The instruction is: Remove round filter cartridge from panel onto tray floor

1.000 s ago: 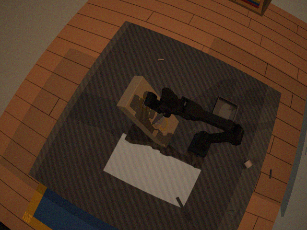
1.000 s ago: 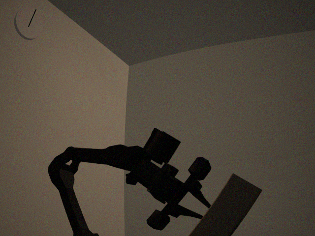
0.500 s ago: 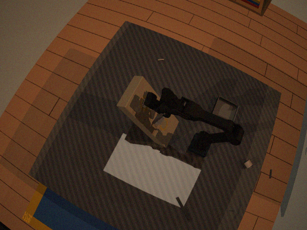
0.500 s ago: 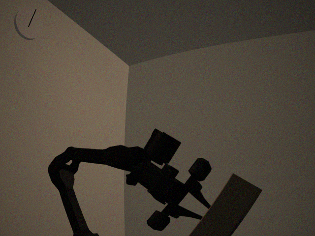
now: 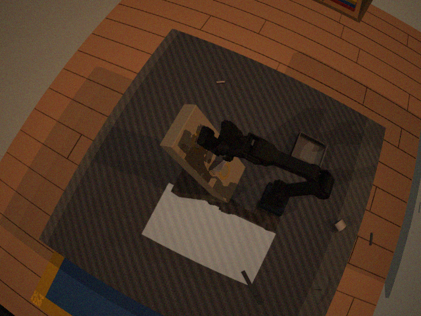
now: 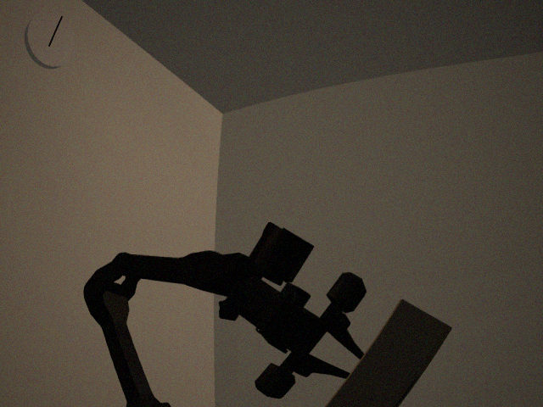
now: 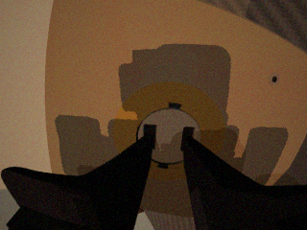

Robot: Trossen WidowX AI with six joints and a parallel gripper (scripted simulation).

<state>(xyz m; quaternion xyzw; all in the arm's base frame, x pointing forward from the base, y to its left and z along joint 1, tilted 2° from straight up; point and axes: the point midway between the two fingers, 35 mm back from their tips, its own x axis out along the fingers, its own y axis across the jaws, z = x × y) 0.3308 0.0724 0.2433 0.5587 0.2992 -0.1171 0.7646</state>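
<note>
The round cartridge [image 7: 169, 122] has a pale grey face and sits in the tan service panel [image 5: 182, 118] [image 6: 394, 350] [image 7: 91, 72], inside an orange ring [image 7: 168, 91]. My gripper [image 6: 355, 365] [image 7: 168, 140] is partly open, with nothing held. In the wrist view its two fingertips overlap the two dark slots, one at each. In the exterior view the tips reach the panel's tilted face; whether they are inside the slots is hidden. The tray [image 5: 307, 151] is shallow and dark-rimmed, behind the arm's forearm, and nothing shows in it.
The arm's base [image 5: 273, 200] stands right of the panel. A white sheet [image 5: 207, 231] lies in front of it, with a dark stick [image 5: 246, 277] at its corner. A small pale block [image 5: 340, 225] lies at the right, and a small pale rod [image 5: 220, 81] lies at the back.
</note>
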